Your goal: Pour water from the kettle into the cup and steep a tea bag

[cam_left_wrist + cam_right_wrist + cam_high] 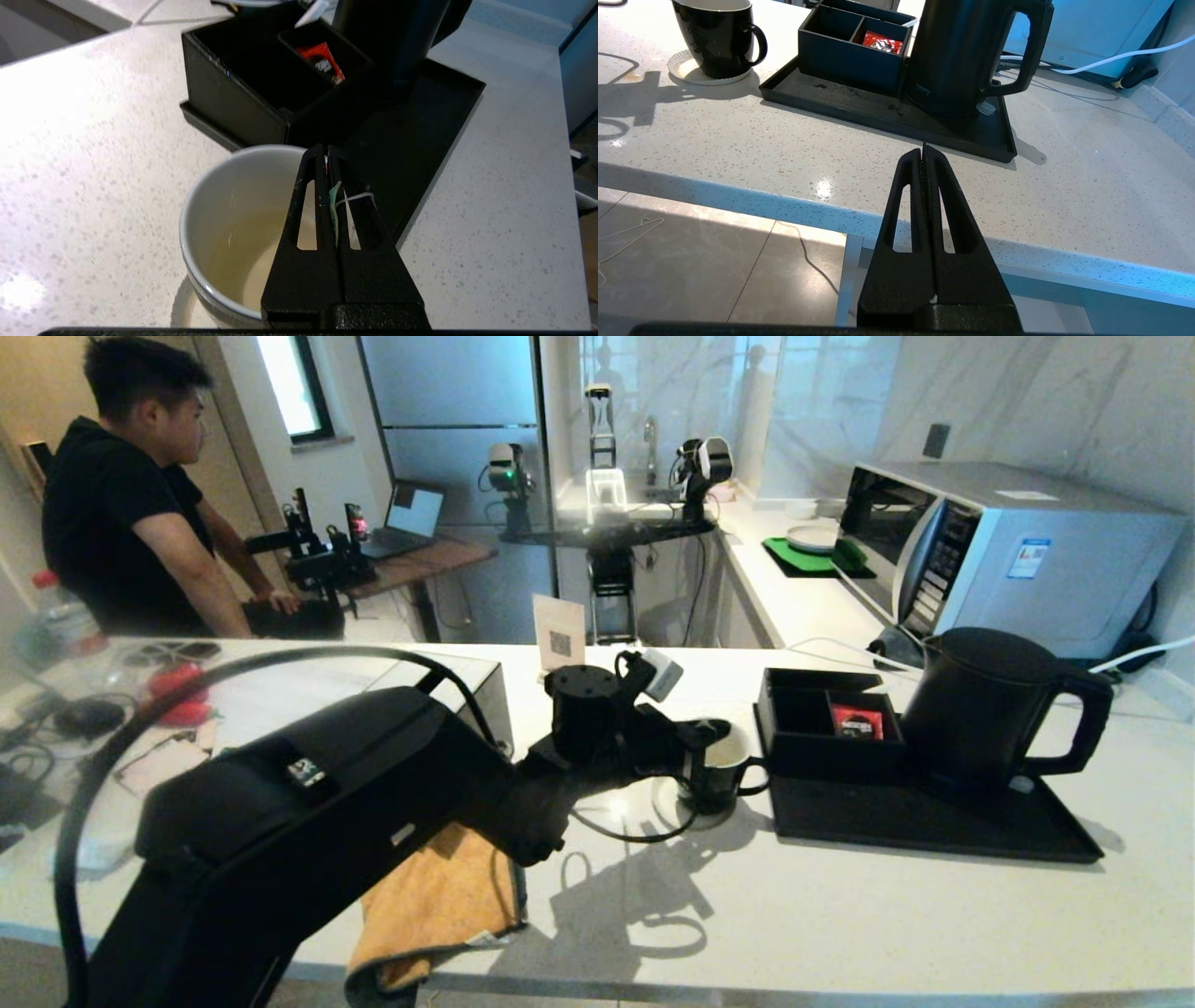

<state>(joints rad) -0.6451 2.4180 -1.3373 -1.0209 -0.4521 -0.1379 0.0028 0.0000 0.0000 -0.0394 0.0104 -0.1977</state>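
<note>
Black kettle [980, 709], black cup [714, 37] white inside, red sachet [857, 721], speckled white counter [840, 915]

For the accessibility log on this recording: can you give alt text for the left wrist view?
The left gripper is shut on a tea bag's green tag and white string, just above the rim of the cup, which holds pale liquid. Beyond the cup a black tray carries a compartment box with a red sachet.
</note>
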